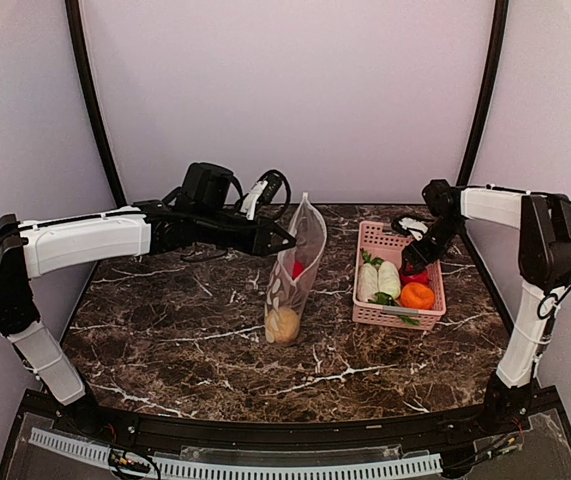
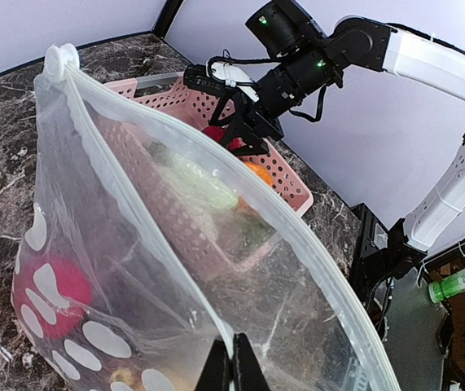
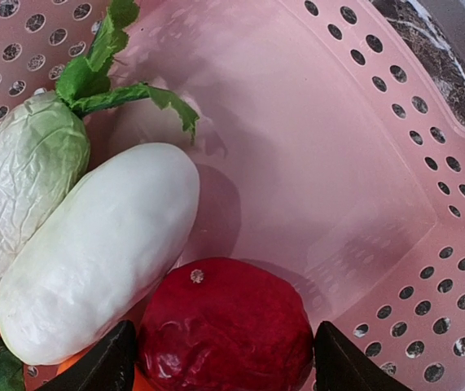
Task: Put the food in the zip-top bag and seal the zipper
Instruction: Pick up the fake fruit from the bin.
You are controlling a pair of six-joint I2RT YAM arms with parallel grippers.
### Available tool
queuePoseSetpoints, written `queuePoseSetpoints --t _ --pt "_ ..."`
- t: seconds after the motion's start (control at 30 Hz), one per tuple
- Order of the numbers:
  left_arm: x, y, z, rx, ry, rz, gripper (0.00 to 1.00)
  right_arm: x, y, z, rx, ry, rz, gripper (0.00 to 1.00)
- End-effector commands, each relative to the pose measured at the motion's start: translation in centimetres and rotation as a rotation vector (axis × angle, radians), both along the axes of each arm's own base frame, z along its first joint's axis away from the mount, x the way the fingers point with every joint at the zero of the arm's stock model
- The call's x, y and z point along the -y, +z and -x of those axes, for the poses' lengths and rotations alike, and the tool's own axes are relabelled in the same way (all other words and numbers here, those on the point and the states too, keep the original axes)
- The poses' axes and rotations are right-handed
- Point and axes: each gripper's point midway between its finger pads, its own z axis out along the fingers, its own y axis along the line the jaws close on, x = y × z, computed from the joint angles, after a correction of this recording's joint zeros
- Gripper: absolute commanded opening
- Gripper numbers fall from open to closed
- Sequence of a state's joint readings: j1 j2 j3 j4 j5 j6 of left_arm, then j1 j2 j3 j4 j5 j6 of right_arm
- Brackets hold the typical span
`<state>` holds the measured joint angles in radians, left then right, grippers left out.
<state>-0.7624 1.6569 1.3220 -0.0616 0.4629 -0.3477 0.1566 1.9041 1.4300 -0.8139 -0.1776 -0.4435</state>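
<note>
Marble tabletop (image 1: 165, 330) held a pink basket (image 1: 370, 235) at centre right. Left gripper (image 1: 287, 240) clenched the upright zip-top bag (image 1: 305, 255) by its rim. Right gripper (image 3: 224, 346), fingers spread, straddled a red ball (image 3: 224, 322) beside a white radish (image 3: 94, 252).

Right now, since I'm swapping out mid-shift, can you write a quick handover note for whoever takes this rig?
Left claw: shut on the mouth edge of the zip-top bag, holding it upright and open.
Right claw: open, down in the pink basket, straddling a red ball.
Done: the other red ball and the yellowish piece are in the bag.
Left: bag the basket's ball, white radish, napa cabbage and the orange, then press the zipper shut.
</note>
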Motion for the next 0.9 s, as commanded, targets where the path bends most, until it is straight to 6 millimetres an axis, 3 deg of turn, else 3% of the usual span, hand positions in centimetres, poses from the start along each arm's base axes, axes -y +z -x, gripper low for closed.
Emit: queuePoseSetpoints --t 0.0,0.23,0.47,0.87 --pt "0.2 0.3 0.3 0.004 -0.012 0.002 0.01 -0.1 -0.2 -0.2 -0.009 -0.014 -0.009 0.72" --pt "0.2 0.4 0.3 0.003 -0.01 0.004 0.01 0.3 -0.4 -0.1 -0.023 -0.042 0.009 0.65" --pt "0.4 0.6 0.5 0.007 -0.017 0.009 0.01 0.6 -1.1 1.0 -0.071 -0.05 0.025 0.74" --pt "0.6 0.7 0.9 0.01 -0.025 0.007 0.01 1.1 -1.6 1.9 -0.072 -0.07 0.046 0.74"
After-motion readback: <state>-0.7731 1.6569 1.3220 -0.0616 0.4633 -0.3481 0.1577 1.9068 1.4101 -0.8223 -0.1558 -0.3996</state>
